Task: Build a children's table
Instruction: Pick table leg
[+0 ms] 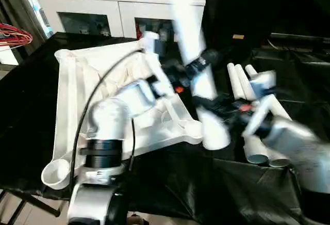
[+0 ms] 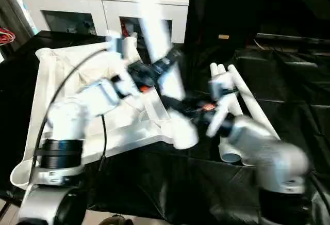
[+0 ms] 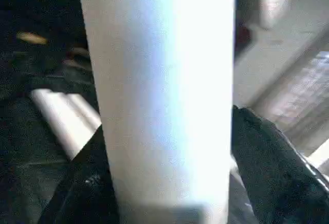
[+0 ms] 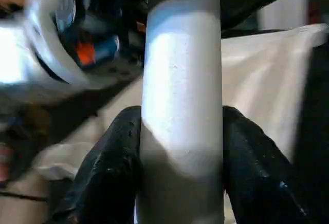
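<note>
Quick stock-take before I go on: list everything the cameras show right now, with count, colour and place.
Table top: one, white, upside down on the black cloth, left of centre.
Held leg: one, white, tilted, wide end low near the top's near right corner socket.
Spare legs: three by my count, white, lying together on the cloth at right.
Black cloth: one, covering the work surface.
Cabinet: one, white, behind the work surface.
Red cables: one bundle, far left edge.
Left hand: black fingers shut on the held leg.
Right hand: black fingers shut on the same leg, lower down.
</note>
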Robot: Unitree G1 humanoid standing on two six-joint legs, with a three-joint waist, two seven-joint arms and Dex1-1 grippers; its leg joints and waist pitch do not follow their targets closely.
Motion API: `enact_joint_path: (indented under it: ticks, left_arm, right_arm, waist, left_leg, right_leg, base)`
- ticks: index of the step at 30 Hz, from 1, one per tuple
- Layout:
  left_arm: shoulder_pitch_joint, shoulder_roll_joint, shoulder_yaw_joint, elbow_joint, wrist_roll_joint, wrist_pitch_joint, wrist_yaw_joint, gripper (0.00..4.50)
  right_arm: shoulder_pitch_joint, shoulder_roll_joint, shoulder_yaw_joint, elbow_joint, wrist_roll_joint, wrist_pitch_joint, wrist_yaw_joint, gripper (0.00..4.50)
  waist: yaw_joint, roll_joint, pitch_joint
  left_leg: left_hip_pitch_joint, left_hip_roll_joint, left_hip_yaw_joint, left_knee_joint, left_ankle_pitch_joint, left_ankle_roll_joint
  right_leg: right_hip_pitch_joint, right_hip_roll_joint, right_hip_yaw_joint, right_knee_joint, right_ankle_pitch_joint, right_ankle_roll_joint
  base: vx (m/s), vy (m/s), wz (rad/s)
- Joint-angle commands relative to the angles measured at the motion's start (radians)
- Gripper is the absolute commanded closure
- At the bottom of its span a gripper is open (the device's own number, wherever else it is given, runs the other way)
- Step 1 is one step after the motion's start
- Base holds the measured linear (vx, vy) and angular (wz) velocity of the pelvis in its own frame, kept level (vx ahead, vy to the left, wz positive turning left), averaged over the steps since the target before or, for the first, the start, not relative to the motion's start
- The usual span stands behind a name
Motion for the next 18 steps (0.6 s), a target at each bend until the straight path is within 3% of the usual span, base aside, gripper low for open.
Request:
enact_joint_path:
  ticks: [1,2,8,11,15,18]
  left_arm:
    - [-0.050,-0.015,0.010,-0.008,0.009,-0.027,0.050,1.83]
    - [-0.067,-0.018,0.015,0.003,0.031,-0.037,0.084,1.83]
    - [-0.083,-0.059,0.026,0.022,0.053,-0.044,0.187,2.49]
    - [-0.082,-0.071,0.024,0.035,0.070,-0.054,0.217,2.57]
    - [-0.075,-0.079,0.015,0.061,0.104,-0.081,0.249,2.67]
    - [-0.068,-0.069,-0.006,0.059,0.129,-0.093,0.252,2.71]
  right_arm:
    - [-0.009,-0.008,0.040,0.057,-0.092,-0.016,-0.066,2.66]
    - [-0.020,-0.003,0.068,0.087,-0.149,-0.054,-0.107,2.66]
    - [-0.030,0.036,0.137,0.090,-0.226,-0.106,-0.169,2.67]
    - [-0.037,0.049,0.151,0.088,-0.238,-0.115,-0.183,2.68]
    - [-0.057,0.077,0.159,0.097,-0.251,-0.132,-0.211,2.68]
    - [-0.066,0.088,0.158,0.098,-0.261,-0.141,-0.216,2.68]
  waist:
    - [-0.003,-0.015,-0.070]
    - [-0.005,-0.017,-0.069]
    - [-0.007,-0.016,-0.073]
    - [-0.010,-0.015,-0.072]
    - [-0.014,-0.015,-0.070]
    - [-0.015,-0.015,-0.071]
  left_leg:
    - [0.028,0.073,-0.036,-0.062,-0.121,-0.006]
    - [0.028,0.070,-0.035,-0.062,-0.118,0.000]
    - [0.027,0.072,-0.035,-0.057,-0.094,0.024]
    - [0.026,0.071,-0.035,-0.057,-0.094,0.035]
    - [0.028,0.072,-0.035,-0.060,-0.121,0.025]
    - [0.028,0.073,-0.036,-0.061,-0.115,0.025]
  right_leg:
    - [0.042,-0.102,0.056,-0.082,-0.055,-0.147]
    - [0.042,-0.101,0.056,-0.083,-0.053,-0.150]
    - [0.043,-0.101,0.056,-0.077,-0.012,-0.170]
    - [0.044,-0.099,0.055,-0.076,0.002,-0.174]
    - [0.042,-0.100,0.056,-0.081,-0.043,-0.169]
    - [0.041,-0.100,0.056,-0.078,-0.022,-0.167]
  base:
    - [0.000,0.000,0.00]
    - [0.000,0.000,0.00]
    - [0.000,0.000,0.00]
    - [0.000,0.000,0.00]
    - [0.000,0.000,0.00]
    - [0.000,0.000,0.00]
